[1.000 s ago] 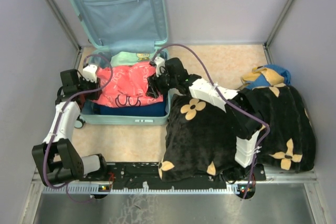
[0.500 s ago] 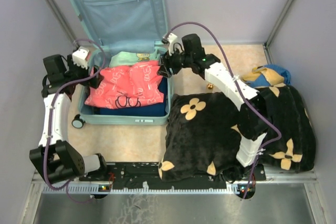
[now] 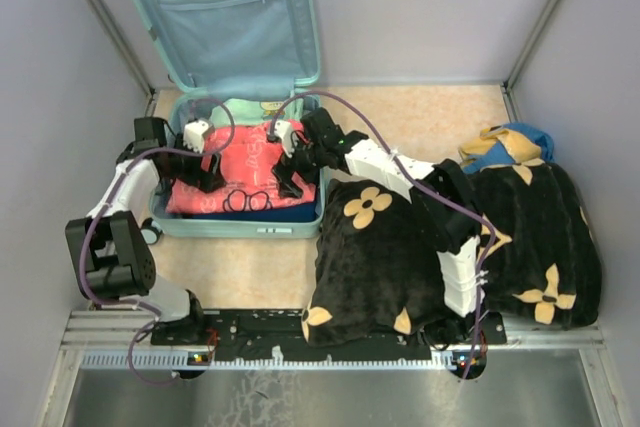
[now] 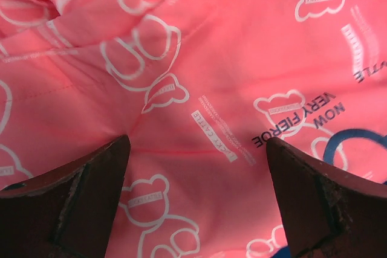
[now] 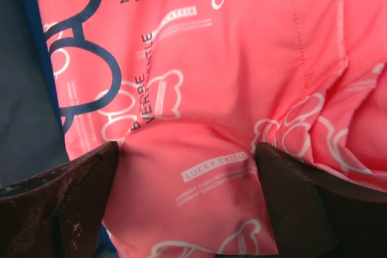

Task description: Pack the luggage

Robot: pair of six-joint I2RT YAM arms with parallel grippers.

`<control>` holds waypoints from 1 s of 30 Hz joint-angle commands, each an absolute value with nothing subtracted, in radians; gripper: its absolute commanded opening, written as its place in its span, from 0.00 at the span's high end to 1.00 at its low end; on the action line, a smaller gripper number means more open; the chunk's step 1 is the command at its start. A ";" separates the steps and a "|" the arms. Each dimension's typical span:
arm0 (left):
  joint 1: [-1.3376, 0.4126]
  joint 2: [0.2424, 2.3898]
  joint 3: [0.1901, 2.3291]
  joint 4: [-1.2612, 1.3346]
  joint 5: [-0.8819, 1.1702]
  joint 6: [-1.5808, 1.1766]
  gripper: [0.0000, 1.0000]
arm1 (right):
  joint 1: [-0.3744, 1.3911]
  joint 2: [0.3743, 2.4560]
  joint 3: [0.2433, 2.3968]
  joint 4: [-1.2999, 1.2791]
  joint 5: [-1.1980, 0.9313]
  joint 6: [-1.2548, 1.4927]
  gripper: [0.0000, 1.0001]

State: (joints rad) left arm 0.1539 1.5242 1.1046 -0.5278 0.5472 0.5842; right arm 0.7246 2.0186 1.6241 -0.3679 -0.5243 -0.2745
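Left gripper (image 4: 196,146): dark fingers spread wide, tips set down on the pink garment (image 4: 242,46), which is printed with white bear outlines and the words "NOW VERY FIERCE". Right gripper (image 5: 187,149): fingers likewise spread wide and pressed into the same cloth, which swells up a little between them. None of it is pinched.

Top view, nearest first. A black blanket (image 3: 385,257) with tan flower motifs lies heaped to the right of centre, and the right arm (image 3: 462,272) rises from its near side and reaches over it. A second dark heap with the same motifs (image 3: 545,237) lies at the far right, with a blue and tan item (image 3: 510,142) at its far end.

The luggage (image 3: 235,228) sits on the beige table (image 3: 420,112) left of centre, just beside the blanket. It is open, its base flat, with one small black wheel (image 3: 150,235) at the near left corner. Inside, a navy layer (image 3: 275,211) shows along the near wall. The pink garment is spread over it, with the two grippers at its left and right edges. A pale green piece with a yellow print (image 3: 245,107) lies at the far end.

Farthest back, the lid (image 3: 225,7) stands upright, showing its blue-grey lining and zip pocket.
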 commanded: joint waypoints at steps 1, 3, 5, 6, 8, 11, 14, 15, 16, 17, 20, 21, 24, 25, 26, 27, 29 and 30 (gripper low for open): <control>0.196 1.559 1.004 -0.573 0.417 0.721 0.00 | 0.716 2.016 1.521 -0.456 -0.479 -0.380 0.02; 0.198 1.549 0.955 -0.536 0.398 0.751 0.00 | 0.716 2.015 1.493 -0.474 -0.472 -0.405 0.01; 0.199 1.530 0.944 -0.528 0.413 0.770 0.00 | 0.716 2.003 1.490 -0.496 -0.469 -0.419 0.01; 0.202 1.519 0.948 -0.527 0.423 0.775 0.00 | 0.715 1.985 1.490 -0.499 -0.474 -0.422 0.01; 0.209 1.496 0.971 -0.538 0.453 0.785 0.00 | 0.715 1.934 1.495 -0.501 -0.502 -0.431 0.01; 0.225 1.467 1.045 -0.589 0.517 0.817 0.00 | 0.714 1.840 1.515 -0.529 -0.554 -0.450 0.01; 0.226 1.432 1.116 -0.653 0.593 0.857 0.00 | 0.704 1.757 1.542 -0.564 -0.595 -0.464 0.01; 0.226 1.417 1.130 -0.656 0.618 0.865 0.00 | 0.696 1.732 1.547 -0.568 -0.608 -0.461 0.01; 0.225 1.404 1.140 -0.652 0.645 0.866 0.00 | 0.680 1.711 1.559 -0.572 -0.624 -0.457 0.01; 0.225 1.387 1.148 -0.644 0.677 0.867 0.00 | 0.664 1.692 1.571 -0.579 -0.638 -0.451 0.01; 0.218 1.364 1.185 -0.623 0.760 0.832 0.00 | 0.583 1.662 1.618 -0.611 -0.679 -0.423 0.01; 0.207 1.362 1.199 -0.615 0.778 0.812 0.00 | 0.550 1.660 1.629 -0.620 -0.685 -0.408 0.01; 0.161 1.366 1.228 -0.572 0.796 0.734 0.00 | 0.442 1.617 1.625 -0.610 -0.664 -0.362 0.01; 0.140 1.369 1.233 -0.553 0.788 0.711 0.00 | 0.412 1.611 1.619 -0.609 -0.638 -0.352 0.01; 0.112 1.373 1.237 -0.538 0.780 0.691 0.00 | 0.379 1.607 1.612 -0.613 -0.610 -0.350 0.01; 0.083 1.378 1.240 -0.522 0.766 0.675 0.00 | 0.333 1.605 1.605 -0.620 -0.585 -0.348 0.01; 0.023 1.388 1.247 -0.502 0.733 0.660 0.00 | 0.265 1.604 1.591 -0.629 -0.542 -0.328 0.03; -0.002 1.394 1.249 -0.490 0.716 0.651 0.00 | 0.232 1.609 1.589 -0.636 -0.518 -0.311 0.03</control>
State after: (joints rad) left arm 0.0792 1.3766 1.2171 -0.5457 0.7242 0.7181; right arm 0.3313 1.6497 1.5898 -0.6044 -0.6083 -0.3702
